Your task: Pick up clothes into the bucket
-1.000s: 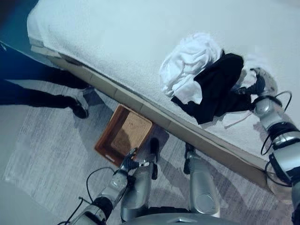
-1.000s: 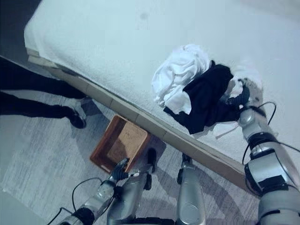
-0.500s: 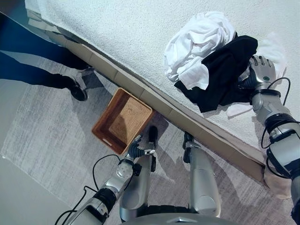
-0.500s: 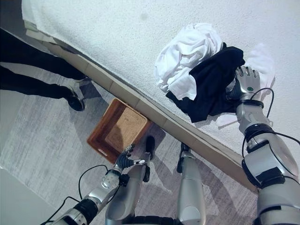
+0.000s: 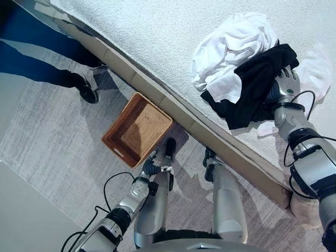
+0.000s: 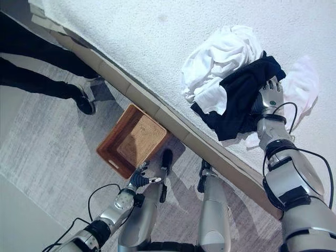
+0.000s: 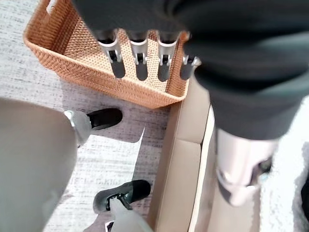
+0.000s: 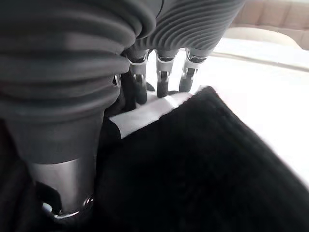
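Observation:
A crumpled white garment [image 5: 231,44] and a black garment [image 5: 252,89] lie heaped together on the white bed [image 5: 157,31]. My right hand [image 6: 270,97] lies on the black garment's right edge, back up. In the right wrist view its fingers [image 8: 161,72] reach out straight over black cloth [image 8: 193,169] and a strip of white. The woven brown basket [image 5: 137,128] stands on the floor against the bed's side. My left hand [image 5: 149,168] hovers low beside the basket's near corner, with fingers [image 7: 140,58] straight and nothing in them.
A person's dark-trousered legs and a shoe [image 5: 86,94] stand on the grey carpet left of the basket. The bed's padded side rail [image 5: 173,107] runs diagonally between basket and clothes. Another pale cloth [image 6: 302,84] lies right of my right hand.
The camera has shifted. My right hand has slid from beside the black garment onto its edge, and the cloth has bunched a little. The left hand stays near the basket.

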`<state>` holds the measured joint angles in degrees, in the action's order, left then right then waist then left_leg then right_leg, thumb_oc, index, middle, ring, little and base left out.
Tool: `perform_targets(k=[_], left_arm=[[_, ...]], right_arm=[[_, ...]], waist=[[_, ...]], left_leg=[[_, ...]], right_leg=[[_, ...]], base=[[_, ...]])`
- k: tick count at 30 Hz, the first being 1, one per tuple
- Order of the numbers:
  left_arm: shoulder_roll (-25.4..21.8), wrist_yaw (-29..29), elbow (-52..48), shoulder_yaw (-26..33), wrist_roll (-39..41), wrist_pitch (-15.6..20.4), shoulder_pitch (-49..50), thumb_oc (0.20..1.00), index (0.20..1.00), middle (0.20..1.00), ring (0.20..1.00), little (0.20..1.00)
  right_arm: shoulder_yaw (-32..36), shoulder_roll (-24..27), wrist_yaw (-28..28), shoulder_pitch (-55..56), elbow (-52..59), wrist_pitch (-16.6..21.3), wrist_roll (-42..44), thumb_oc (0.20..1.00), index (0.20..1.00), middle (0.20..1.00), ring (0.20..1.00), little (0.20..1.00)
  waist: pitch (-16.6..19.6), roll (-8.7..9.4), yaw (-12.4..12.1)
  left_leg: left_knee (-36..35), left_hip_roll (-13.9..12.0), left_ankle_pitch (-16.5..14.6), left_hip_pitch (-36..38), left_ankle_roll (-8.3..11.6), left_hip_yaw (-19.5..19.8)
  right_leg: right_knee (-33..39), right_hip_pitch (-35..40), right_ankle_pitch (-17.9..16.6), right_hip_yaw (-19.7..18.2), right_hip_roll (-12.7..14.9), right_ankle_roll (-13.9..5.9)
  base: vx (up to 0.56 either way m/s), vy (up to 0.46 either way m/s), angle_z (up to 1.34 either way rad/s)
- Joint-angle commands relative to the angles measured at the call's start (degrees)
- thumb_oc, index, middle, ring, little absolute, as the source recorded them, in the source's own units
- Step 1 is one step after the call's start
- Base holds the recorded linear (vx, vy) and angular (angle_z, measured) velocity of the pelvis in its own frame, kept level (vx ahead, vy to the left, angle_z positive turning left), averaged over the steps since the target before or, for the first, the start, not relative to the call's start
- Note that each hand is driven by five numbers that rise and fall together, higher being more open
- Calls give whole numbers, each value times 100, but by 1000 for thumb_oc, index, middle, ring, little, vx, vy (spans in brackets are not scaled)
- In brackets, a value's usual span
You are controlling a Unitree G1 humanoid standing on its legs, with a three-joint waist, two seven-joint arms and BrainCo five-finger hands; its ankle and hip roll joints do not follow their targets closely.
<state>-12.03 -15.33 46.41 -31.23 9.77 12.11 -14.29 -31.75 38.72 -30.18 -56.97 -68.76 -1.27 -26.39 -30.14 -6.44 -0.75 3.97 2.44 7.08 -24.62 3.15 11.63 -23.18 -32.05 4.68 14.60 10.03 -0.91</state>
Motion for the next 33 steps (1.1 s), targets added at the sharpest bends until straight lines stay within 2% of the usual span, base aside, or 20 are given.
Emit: perform_targets(k=[1, 4, 6, 9, 17, 25, 30, 33], left_arm=[[25, -189, -92, 11, 30, 54, -50, 1000, 1000, 1000, 1000, 1000], [15, -312, -111, 119, -24, 42, 4, 1000, 1000, 1000, 1000, 1000], [8, -331, -111, 128, -49, 38, 2, 1000, 1000, 1000, 1000, 1000], [-24, -387, -127, 226, -132, 39, 91, 1000, 1000, 1000, 1000, 1000], [-111, -512, -114, 440, -361, 30, 209, 1000, 1000, 1000, 1000, 1000], [-148, -543, -62, 530, -458, 53, 226, 1000, 1000, 1000, 1000, 1000], [-161, -513, -43, 543, -431, 59, 233, 1000, 1000, 1000, 1000, 1000], [-173, -446, -2, 509, -361, 69, 233, 1000, 1000, 1000, 1000, 1000]], right_arm=[[455, 45, -522, -167, 601, 384, 1151, 1000, 1000, 1000, 1000, 1000], [1066, 45, -856, 171, 1528, 578, 1742, 1000, 1000, 1000, 1000, 1000], [1197, 72, -920, 249, 1661, 611, 1809, 1000, 1000, 1000, 1000, 1000], [1803, 148, -1221, 701, 2345, 746, 2032, 1000, 1000, 1000, 1000, 1000], [2699, 105, -1851, 1475, 3399, 799, 1728, 1000, 1000, 1000, 1000, 1000], [2538, 160, -1751, 1388, 3413, 707, 1394, 1000, 1000, 1000, 1000, 1000], [2084, 180, -1304, 1050, 3154, 669, 1342, 1000, 1000, 1000, 1000, 1000], [1582, 241, -835, 541, 2600, 656, 1463, 1000, 1000, 1000, 1000, 1000]], waist=[[34, 159, 13], [34, 262, 78], [34, 272, 82], [34, 332, 133], [34, 371, 177], [34, 409, 134], [34, 441, 85], [34, 466, 8]], left_leg=[[346, 78, -291, -6, 41, 123], [373, 80, -348, 2, 33, 108], [379, 79, -333, -29, 29, 105], [421, 82, -401, -13, 13, 71], [455, 80, -410, -73, -10, -8], [487, 86, -438, -95, -28, -104], [541, 108, -456, -125, -34, -126], [558, 114, -442, -163, -20, -116]], right_leg=[[379, 663, 37, -335, 205, -436], [365, 682, 75, -353, 222, -452], [383, 663, 38, -350, 223, -457], [394, 684, 57, -376, 231, -473], [534, 667, -42, -451, 224, -513], [621, 654, -112, -551, 208, -533], [618, 648, -118, -578, 204, -528], [622, 630, -140, -571, 199, -516]], base=[[3, 3, 4], [0, 0, 0], [0, 12, 5], [8, 15, 3], [-1, 19, -1], [-4, 30, -5], [0, 0, 0], [0, 0, 0]])
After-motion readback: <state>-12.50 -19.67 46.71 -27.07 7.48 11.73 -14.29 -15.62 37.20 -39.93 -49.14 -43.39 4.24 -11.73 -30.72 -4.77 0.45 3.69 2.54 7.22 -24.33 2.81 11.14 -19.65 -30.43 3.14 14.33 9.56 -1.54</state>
